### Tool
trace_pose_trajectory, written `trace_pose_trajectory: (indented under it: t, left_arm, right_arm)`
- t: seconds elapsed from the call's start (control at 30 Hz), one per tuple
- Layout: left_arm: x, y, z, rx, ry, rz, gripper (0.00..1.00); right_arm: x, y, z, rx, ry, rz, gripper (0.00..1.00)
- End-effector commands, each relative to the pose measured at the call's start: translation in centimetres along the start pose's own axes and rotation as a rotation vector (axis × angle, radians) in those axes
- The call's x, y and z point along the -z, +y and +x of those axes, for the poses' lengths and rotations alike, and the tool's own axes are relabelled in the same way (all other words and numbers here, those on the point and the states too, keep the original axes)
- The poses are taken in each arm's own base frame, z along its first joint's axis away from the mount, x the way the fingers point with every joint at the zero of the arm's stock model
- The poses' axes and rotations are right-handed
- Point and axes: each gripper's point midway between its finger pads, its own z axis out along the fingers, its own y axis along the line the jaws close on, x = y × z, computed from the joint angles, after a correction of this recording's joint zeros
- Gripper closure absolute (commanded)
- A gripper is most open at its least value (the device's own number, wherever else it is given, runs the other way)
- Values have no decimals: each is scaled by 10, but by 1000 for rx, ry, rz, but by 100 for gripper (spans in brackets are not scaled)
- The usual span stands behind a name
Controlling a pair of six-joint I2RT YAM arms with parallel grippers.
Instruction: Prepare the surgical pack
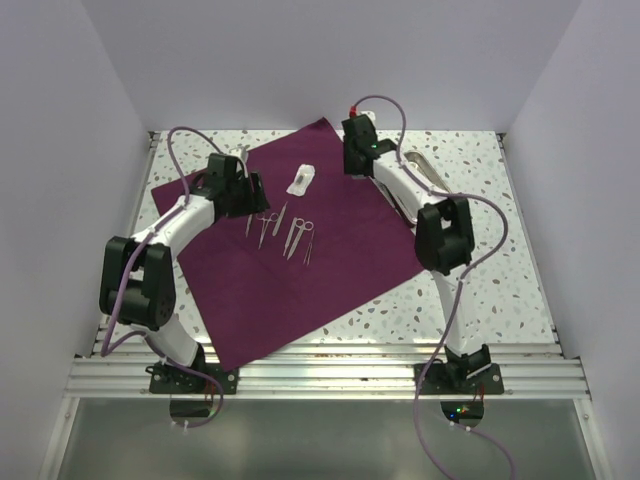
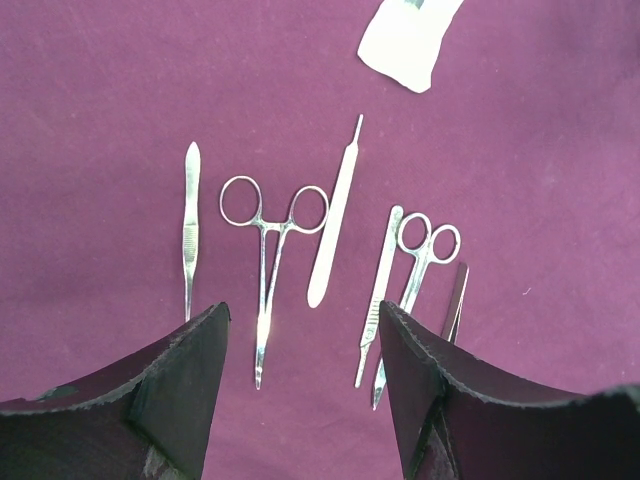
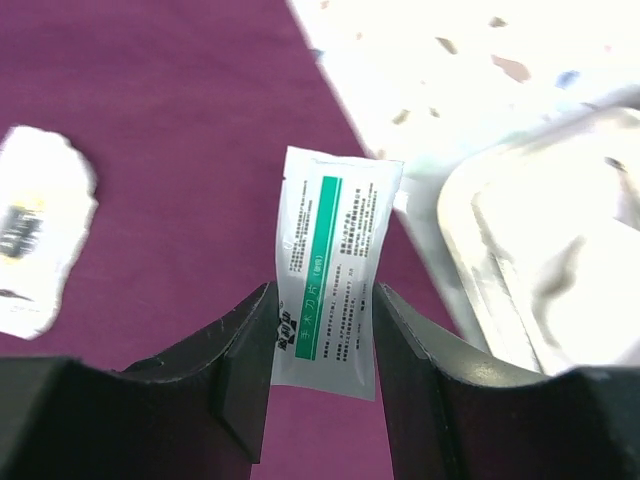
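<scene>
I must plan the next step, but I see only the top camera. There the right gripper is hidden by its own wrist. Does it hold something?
Observer: Yes. The right gripper is shut on a small white packet with a green stripe.
Operator: And the left gripper?
Observer: The left gripper is open and empty, above the steel instruments.
Operator: How many instruments?
Observer: Six, side by side on the purple cloth.
</scene>
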Motion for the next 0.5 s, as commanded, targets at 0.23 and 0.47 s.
trace_pose_trajectory:
  t: [0.23,0.47]
  left_arm:
    - [-12,-3,0,7,8,39,35]
    - [-25,-8,-1,-2,19,76,35]
  right_arm:
    - [78,-102,-17,-9,-95,82,53]
    - [68,-130,22,60,7,8,52]
